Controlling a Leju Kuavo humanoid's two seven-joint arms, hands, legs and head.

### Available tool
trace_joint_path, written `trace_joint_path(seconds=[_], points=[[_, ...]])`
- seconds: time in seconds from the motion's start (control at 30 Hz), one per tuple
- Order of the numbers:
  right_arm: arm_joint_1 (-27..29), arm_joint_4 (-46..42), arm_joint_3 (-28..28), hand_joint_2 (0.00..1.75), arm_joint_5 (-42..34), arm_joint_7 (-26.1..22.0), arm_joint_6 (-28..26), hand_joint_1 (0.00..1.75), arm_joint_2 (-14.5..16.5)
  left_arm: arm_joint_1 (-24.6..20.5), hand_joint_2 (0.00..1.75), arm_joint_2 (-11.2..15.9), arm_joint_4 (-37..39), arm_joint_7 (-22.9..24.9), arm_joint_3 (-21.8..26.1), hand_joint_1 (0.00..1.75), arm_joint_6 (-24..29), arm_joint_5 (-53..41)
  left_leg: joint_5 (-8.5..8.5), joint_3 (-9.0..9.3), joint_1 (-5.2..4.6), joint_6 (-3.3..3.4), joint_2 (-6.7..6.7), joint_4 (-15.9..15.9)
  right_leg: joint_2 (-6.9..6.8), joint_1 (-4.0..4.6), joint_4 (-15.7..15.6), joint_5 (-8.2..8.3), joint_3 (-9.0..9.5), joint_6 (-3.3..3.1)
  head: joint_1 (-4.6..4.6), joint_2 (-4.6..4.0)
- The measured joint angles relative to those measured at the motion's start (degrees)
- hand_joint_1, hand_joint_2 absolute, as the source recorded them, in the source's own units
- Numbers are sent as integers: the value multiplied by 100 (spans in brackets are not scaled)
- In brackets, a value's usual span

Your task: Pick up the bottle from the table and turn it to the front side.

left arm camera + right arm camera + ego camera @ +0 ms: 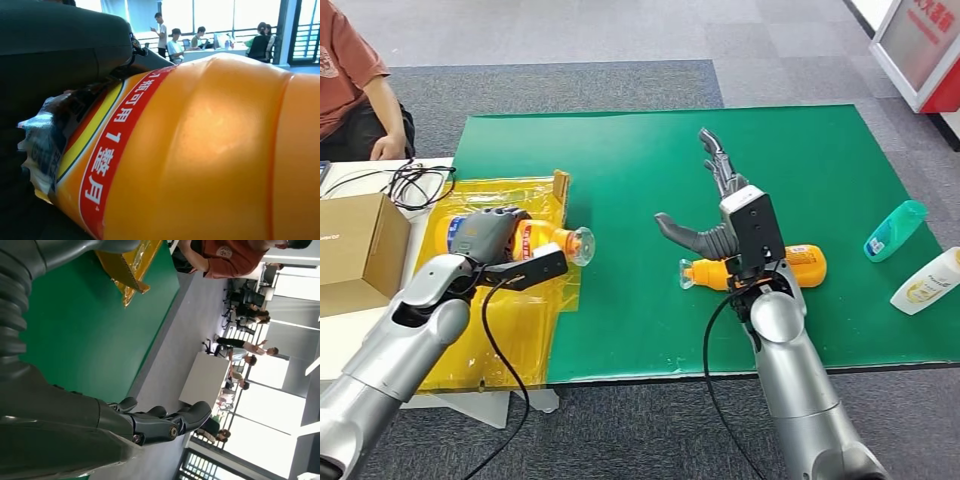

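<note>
2 orange bottles: 1 [539,240] in left hand [490,235], 1 [803,266] under right hand [712,205].

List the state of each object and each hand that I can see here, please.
Left hand: gripping an orange bottle lying sideways.
Right hand: open, above the second orange bottle.
Second orange bottle: lying on the table.
Teal bottle: lying.
White bottle: lying.

An open office or lab floor: grey carpet [569,40], a green-covered table [637,300] (test bench), people at desks [211,50] beside tall windows [264,405].
</note>
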Motion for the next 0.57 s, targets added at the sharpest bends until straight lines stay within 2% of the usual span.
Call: trace_joint_path(seconds=[0.33,0.57], points=[[11,-309,34,175,41,-110,55,0,4,66,175,0,224,-92,14,175,32,-129,0,0,0,0,0,0,0,0,0,0,0,0,0,0],[12,-495,173,175,45,-163,141,0,12,109,175,-25,589,-86,163,175,261,-210,0,0,0,0,0,0,0,1,0,0,-1,0,1,0]])
